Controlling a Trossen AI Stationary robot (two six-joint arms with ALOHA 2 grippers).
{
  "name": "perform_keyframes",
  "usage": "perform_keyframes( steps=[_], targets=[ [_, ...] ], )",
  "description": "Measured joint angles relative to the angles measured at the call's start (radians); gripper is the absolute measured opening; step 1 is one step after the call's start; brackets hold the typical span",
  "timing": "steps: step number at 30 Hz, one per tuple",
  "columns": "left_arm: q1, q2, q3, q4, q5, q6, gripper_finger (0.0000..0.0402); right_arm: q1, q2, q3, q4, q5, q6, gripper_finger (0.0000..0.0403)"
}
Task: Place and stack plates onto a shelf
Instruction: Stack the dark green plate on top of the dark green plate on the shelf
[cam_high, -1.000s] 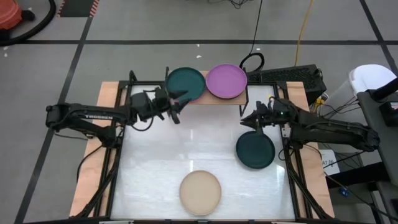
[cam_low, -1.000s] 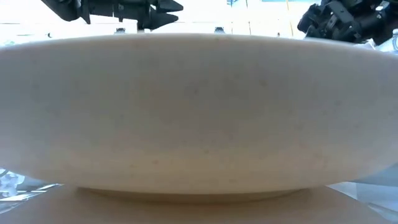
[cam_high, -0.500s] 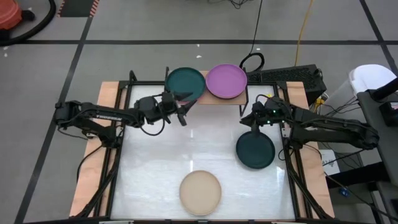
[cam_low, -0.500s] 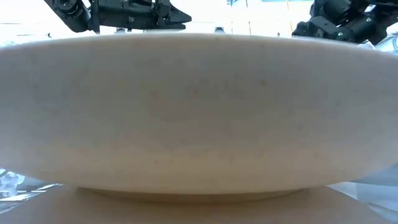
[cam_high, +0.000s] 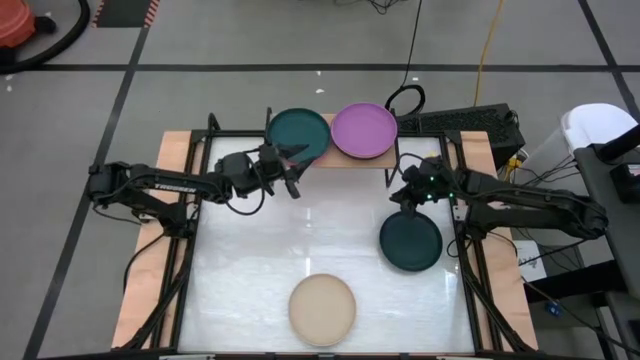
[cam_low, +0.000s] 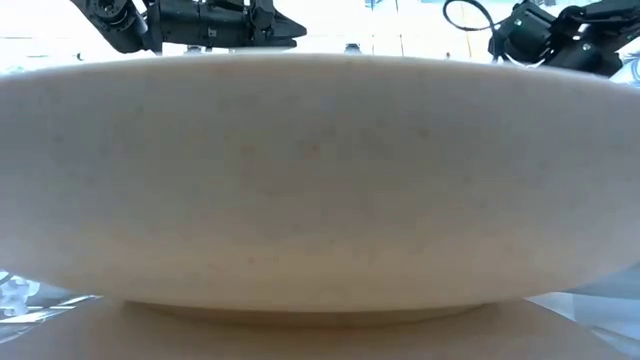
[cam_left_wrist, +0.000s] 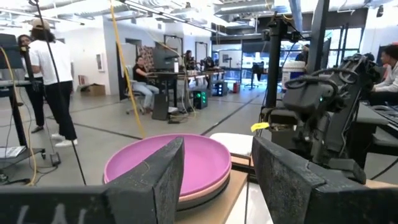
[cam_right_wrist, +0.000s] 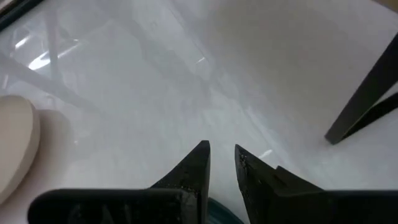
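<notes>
On the shelf (cam_high: 342, 162) at the table's far edge sit a dark teal plate (cam_high: 299, 134) and a purple plate (cam_high: 364, 130). The purple plate (cam_left_wrist: 168, 165) lies on top of a salmon pink one (cam_left_wrist: 208, 191). A second dark teal plate (cam_high: 410, 241) and a beige plate (cam_high: 322, 308) lie flat on the table. My left gripper (cam_high: 297, 172) hovers open just before the shelf, near the teal plate. My right gripper (cam_high: 398, 190) hangs over the far rim of the table's teal plate (cam_right_wrist: 214, 211), its fingers a narrow gap apart.
The shelf's thin black legs (cam_right_wrist: 364, 93) stand close beyond my right gripper (cam_right_wrist: 222, 148). The beige plate (cam_low: 320, 180) fills the low view, with both grippers showing above it. White tabletop (cam_high: 300, 240) lies between the plates. People and desks show in the room beyond.
My left gripper has moved only slightly toward the table's right, staying close to the shelf front below the teal plate. My right gripper has come down and tipped its fingers downward, staying above the dark teal plate's far rim. No plate has moved.
</notes>
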Motion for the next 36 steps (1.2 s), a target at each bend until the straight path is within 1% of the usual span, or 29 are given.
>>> perform_keyframes(
  steps=[7,10,13,16,19,23,26,30,36],
  targets=[
    [0.0,0.009,0.001,0.006,0.0,-0.006,0.0193,0.0,0.0,-0.068,0.093,-0.001,0.012,0.0061],
    [-0.001,0.011,0.001,0.003,0.0,-0.011,0.0193,0.0,-0.001,-0.069,0.066,-0.006,0.05,0.0061],
    [-0.005,0.021,0.001,0.01,0.001,-0.019,0.0193,0.0,0.0,-0.069,0.003,-0.006,0.087,0.0068],
    [-0.006,0.024,0.001,0.006,0.002,-0.033,0.0193,0.0,0.007,-0.07,-0.028,-0.005,0.086,0.0087],
    [-0.006,0.028,0.001,0.012,0.003,-0.036,0.0193,0.0,0.018,-0.07,-0.033,-0.007,0.057,0.0116],
    [-0.006,0.03,0.001,0.01,0.003,-0.044,0.0193,0.0,0.04,-0.07,-0.045,-0.067,-0.018,0.0158],
    [-0.006,0.03,0.001,0.009,0.003,-0.046,0.0193,0.0,0.058,-0.07,-0.046,-0.084,-0.066,0.018],
    [-0.006,0.03,0.001,0.009,0.003,-0.049,0.0193,0.0,0.102,-0.07,-0.046,-0.081,-0.099,0.0193],
    [-0.006,0.03,0.001,0.008,0.003,-0.049,0.0193,0.0,0.2,-0.07,-0.028,-0.08,-0.108,0.0194]
  ],
)
